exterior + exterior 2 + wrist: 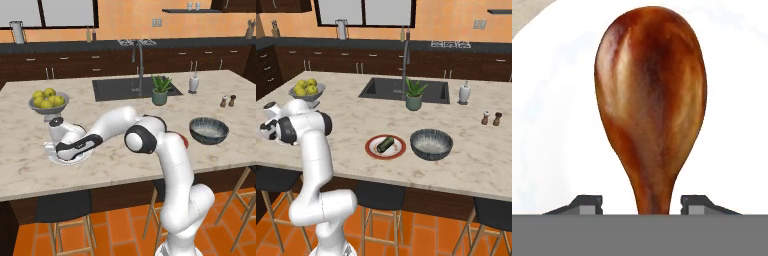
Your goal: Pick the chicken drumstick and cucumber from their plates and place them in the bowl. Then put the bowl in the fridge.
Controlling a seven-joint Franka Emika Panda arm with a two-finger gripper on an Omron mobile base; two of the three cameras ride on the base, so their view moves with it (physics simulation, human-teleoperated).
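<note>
Here the chicken drumstick (651, 105) lies on the plain white plate (732, 100), its thick reddish-brown end far from the camera and its thin bone end running down between the two dark fingertips (587, 204) of the pincer (642, 205). The tips stand one on each side of the bone with a gap showing on both sides — whether they have begun to press on it cannot be told, so the grip stays uncertain.

From the left base view the white arm reaches low over that same plate (55, 156) near the tabletop's (125, 165) front left edge, the hand covering most of it. Just behind it stands a grey footed bowl of yellow-green fruit (48, 102).

Well apart to the right, the cucumber (385, 144) lies on the plate with the red-brown rim (372, 150), a short dark green cylinder set at a slant. Just beside that plate, on its right, sits the dark grey-blue ribbed bowl (431, 144) — upright and nothing visible inside it.

Further back a potted plant (414, 95) stands at the near edge of the sink (381, 90), with a white bottle (464, 93) and two small shakers (491, 118) off to the right.
</note>
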